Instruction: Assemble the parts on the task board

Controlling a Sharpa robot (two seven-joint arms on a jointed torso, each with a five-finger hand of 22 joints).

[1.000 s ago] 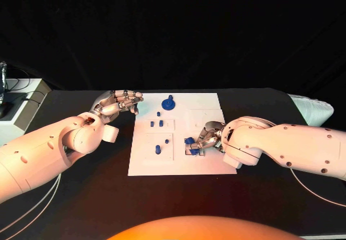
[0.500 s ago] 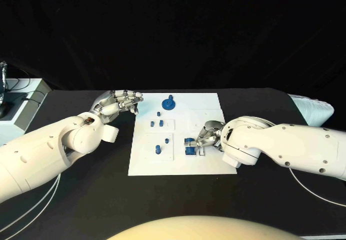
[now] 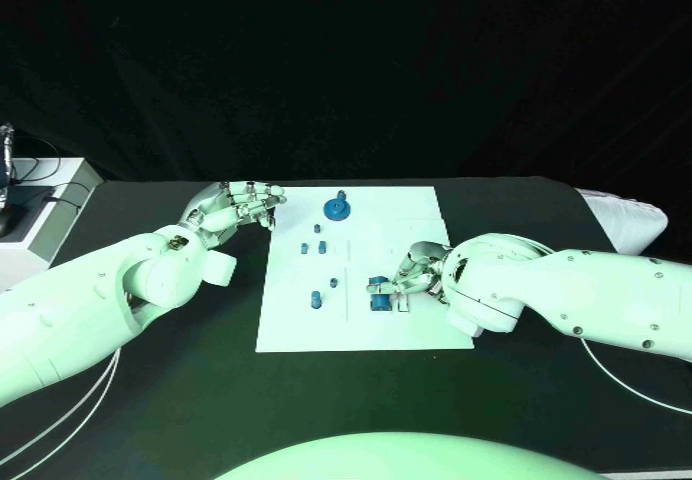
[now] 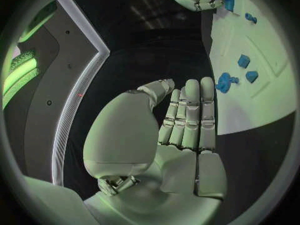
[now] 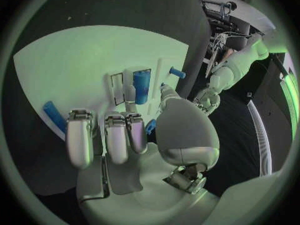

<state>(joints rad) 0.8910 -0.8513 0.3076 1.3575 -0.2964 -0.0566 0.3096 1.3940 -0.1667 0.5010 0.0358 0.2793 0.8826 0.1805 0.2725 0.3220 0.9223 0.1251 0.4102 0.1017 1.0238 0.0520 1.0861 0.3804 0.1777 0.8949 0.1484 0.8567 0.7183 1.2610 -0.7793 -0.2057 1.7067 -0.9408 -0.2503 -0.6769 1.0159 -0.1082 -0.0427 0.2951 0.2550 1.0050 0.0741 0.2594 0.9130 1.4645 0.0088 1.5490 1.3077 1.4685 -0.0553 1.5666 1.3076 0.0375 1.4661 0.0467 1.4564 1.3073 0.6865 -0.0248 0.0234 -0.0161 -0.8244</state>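
The right hand [image 3: 414,272] hovers empty low over the white board [image 3: 411,330] near its right edge, its fingers over a blue part already in its slot, while the left hand [image 3: 231,207] waits released beside the board.

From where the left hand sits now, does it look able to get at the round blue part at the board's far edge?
Probably yes. The left hand holds nothing and sits just off the task board, level with the round blue part; nothing stands between them.
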